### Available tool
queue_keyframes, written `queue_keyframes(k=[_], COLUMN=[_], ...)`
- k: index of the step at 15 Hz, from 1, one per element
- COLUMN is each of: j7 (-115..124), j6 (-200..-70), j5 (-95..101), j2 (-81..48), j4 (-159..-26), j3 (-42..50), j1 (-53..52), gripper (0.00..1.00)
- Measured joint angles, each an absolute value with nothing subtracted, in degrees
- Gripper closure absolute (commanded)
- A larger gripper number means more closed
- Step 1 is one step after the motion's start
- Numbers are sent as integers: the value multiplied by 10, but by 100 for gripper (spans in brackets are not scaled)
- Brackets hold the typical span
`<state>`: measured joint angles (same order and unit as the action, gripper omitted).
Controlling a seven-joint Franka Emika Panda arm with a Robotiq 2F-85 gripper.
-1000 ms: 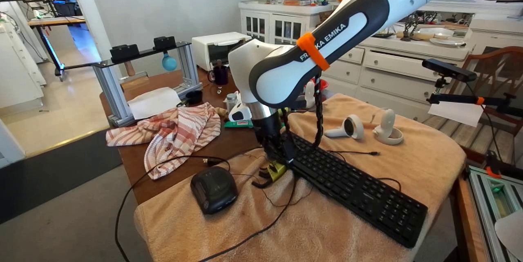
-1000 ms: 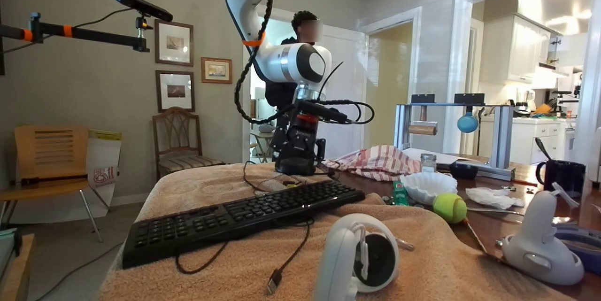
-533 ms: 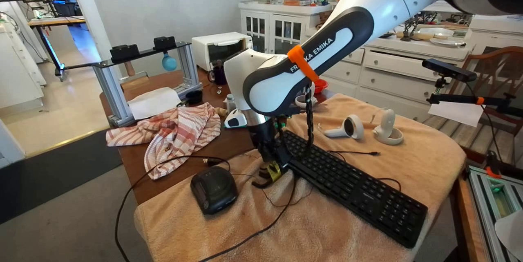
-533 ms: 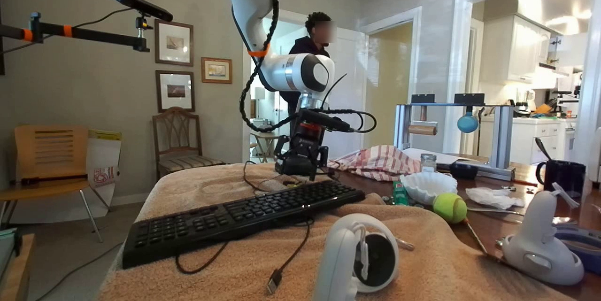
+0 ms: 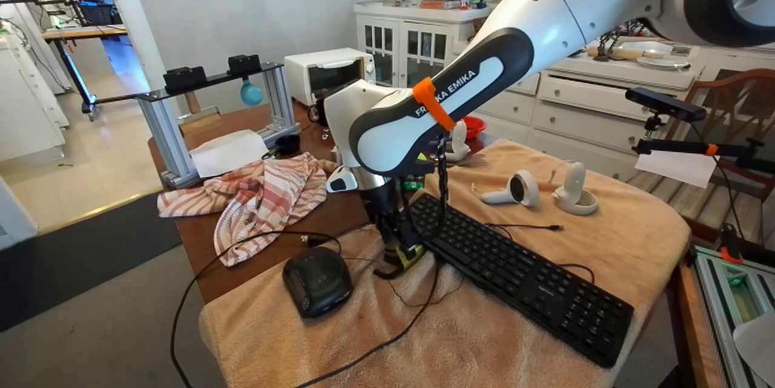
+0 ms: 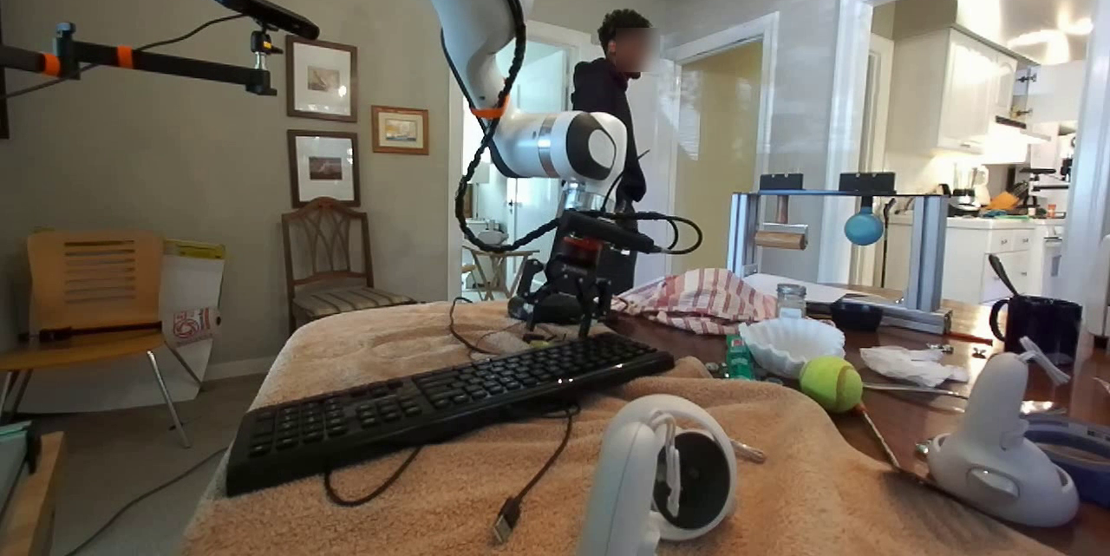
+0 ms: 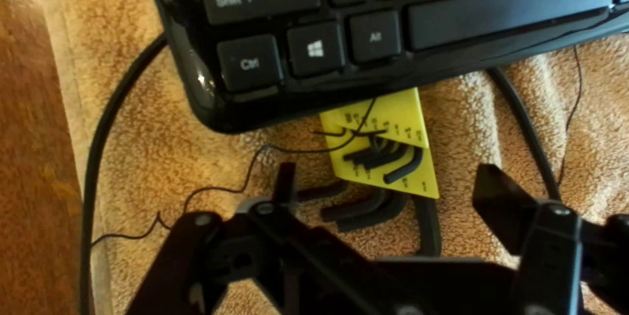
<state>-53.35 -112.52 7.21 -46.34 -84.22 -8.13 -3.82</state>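
Wrist view, yellow hex key set [image 7: 381,172]: laid on the tan towel [image 7: 132,133], partly hidden by the black keyboard [image 7: 378,35] and crossed by a thin wire [image 7: 216,188].
Gripper [image 7: 385,182]: its fingers are spread apart, with the hex key set seen between them.
Mouse-shaped black device [image 5: 316,282]: in an exterior view, seen left of the hex key set.
Tennis ball [image 6: 831,384]: in an exterior view, seen right of the keyboard.

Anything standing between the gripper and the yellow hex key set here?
A thin dark wire lies across the yellow hex key set, and the keyboard hides one end of it in the wrist view. Nothing else visible blocks the open fingers.
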Motion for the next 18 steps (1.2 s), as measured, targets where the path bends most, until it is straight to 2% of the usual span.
queue_keyframes(k=[2,8,11,13,14,16,18], j7=[-533,-533,-533,-533,-532,-531,-531], j6=[-1122,-1121,-1121,-1121,-1121,-1121,-1121], j5=[72,69,68,68,68,67,66], j2=[-472,-485,-485,-485,-485,-485,-484], j4=[-832,-823,-824,-824,-824,-826,-830], j3=[-81,-82,-83,-84,-84,-85,-85], j1=[-38,-32,-30,-28,-28,-26,-24], gripper=[13,10,22,23,16,16,23])
